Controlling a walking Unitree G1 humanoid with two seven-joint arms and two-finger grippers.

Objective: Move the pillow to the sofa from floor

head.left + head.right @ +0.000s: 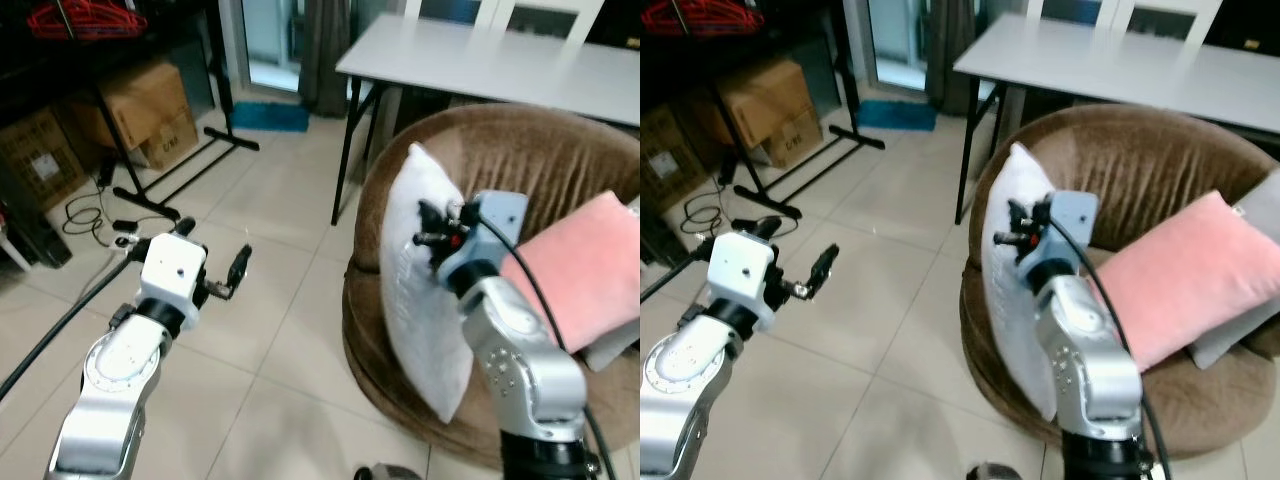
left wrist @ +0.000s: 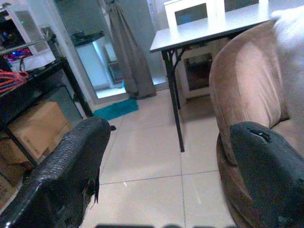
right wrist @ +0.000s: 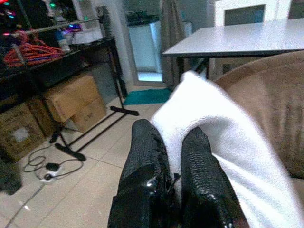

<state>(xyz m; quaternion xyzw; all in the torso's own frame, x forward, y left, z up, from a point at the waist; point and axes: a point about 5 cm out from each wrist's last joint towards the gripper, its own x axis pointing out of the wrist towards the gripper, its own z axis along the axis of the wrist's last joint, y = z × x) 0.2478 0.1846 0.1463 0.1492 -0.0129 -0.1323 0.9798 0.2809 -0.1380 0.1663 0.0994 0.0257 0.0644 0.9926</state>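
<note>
Pillow pinched at sofa's edge

Right gripper [image 3: 173, 156], black fingers closed tight on a fold of the white rectangular fabric pillow [image 1: 425, 300], up by its top corner. Pillow hanging upright in front of the round brown plush sofa [image 1: 520, 150], off the tiled floor [image 1: 270, 340]. Just beside it on the seat, a pink cushion [image 1: 580, 275] lying tilted. Behind the sofa, a white table on black legs [image 1: 480, 65]. Left gripper [image 1: 238, 268] held out over bare tiles, well apart from the pillow, fingers spread wide and empty. Farther left, cardboard boxes [image 1: 150, 110] under a dark rack.
</note>
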